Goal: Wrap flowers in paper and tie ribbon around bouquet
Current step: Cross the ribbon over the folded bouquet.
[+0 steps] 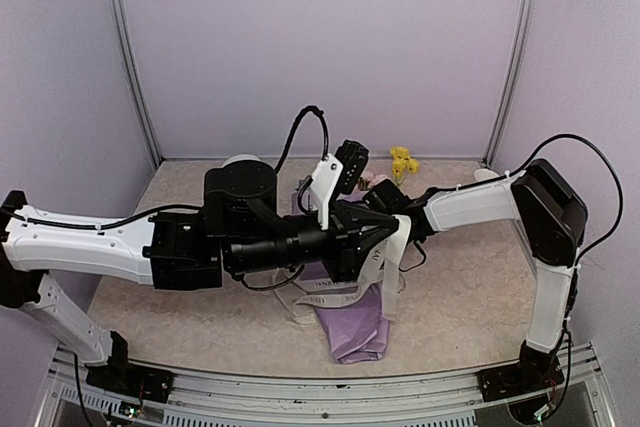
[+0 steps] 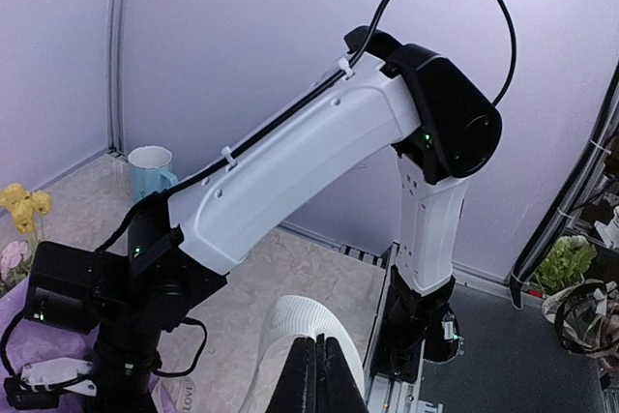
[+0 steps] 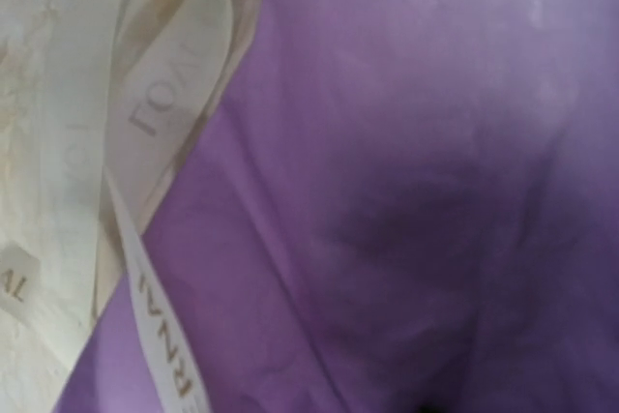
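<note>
The bouquet lies on the table as a cone of lilac paper (image 1: 356, 333), narrow end toward me. The yellow flowers (image 1: 403, 162) show at its far end, and they also appear in the left wrist view (image 2: 24, 206). The cream ribbon (image 1: 330, 297) trails across the cone, and one strip rises to my left gripper (image 1: 390, 232). That gripper (image 2: 320, 374) is shut on a loop of the ribbon (image 2: 302, 321). My right arm's black wrist (image 2: 97, 287) points down onto the paper (image 3: 406, 191), beside the ribbon (image 3: 145, 103). Its fingers are hidden.
A pale blue mug (image 2: 150, 167) stands near the back wall, behind the right arm. A white round object (image 1: 240, 160) sits behind the left arm. Lilac walls enclose the beige table (image 1: 470, 297). The two arms cross over the middle of it.
</note>
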Motion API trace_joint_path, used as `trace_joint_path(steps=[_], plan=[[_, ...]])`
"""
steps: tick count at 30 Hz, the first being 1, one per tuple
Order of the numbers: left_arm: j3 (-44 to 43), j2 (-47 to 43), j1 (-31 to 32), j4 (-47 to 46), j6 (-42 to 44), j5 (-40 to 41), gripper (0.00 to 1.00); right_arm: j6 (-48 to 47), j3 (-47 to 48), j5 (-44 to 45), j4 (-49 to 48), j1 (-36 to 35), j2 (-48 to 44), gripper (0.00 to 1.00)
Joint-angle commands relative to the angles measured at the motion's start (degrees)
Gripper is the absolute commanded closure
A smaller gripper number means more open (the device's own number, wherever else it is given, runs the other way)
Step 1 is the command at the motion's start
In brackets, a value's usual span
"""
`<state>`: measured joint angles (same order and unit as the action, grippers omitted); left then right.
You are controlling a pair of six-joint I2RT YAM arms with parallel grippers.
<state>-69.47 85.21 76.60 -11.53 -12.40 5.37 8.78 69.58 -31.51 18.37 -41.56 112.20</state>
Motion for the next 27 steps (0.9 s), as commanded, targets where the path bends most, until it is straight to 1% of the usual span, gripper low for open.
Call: trace_joint_path(steps=[1,4,8,11,13,16,18,20,21,24,27], plan=[[0.7,1.3,-3.1,-4.8,0.0,-6.6,1.00,0.9,-2.5,1.5,2.9,0.6,2.8,0.53],[3.0,1.9,-6.9,-9.6,-3.0,-7.7,1.00,1.3,-2.8,0.7,2.4,0.8,2.9,0.54],[7.7,1.8,-12.9,-14.0,-8.0,-3.2,1.00,2.0,-3.1,0.1,1.7,1.0,2.9,0.53],[12.7,1.6,-17.5,-18.9,-14.2,0.8,1.00,2.5,-3.2,-0.2,1.5,1.1,2.9,0.53],[14.4,2.4,-19.2,-20.3,-15.9,3.3,1.00,2.7,-3.3,-0.4,1.4,1.1,2.9,0.53],[15.2,4.5,-20.1,-20.4,-17.4,10.6,1.00,2.8,-3.4,-0.5,1.4,1.1,2.9,0.53],[14.5,7.2,-21.2,-19.8,-19.0,10.6,1.00,2.8,-3.4,-0.6,1.4,1.1,2.9,0.53],[12.2,9.9,-22.0,-17.7,-19.7,8.9,1.00,2.9,-3.4,-0.6,1.5,1.2,2.9,0.53],[10.7,11.1,-22.0,-16.2,-19.8,9.5,1.00,2.8,-3.5,-0.6,1.5,1.1,2.9,0.53],[7.8,13.6,-22.9,-11.8,-20.9,16.4,1.00,3.1,-3.7,-0.7,1.4,1.1,2.3,0.53],[4.7,16.6,-24.6,-8.3,-21.4,17.0,1.00,3.4,-3.8,-0.5,1.2,1.1,2.0,0.53]])
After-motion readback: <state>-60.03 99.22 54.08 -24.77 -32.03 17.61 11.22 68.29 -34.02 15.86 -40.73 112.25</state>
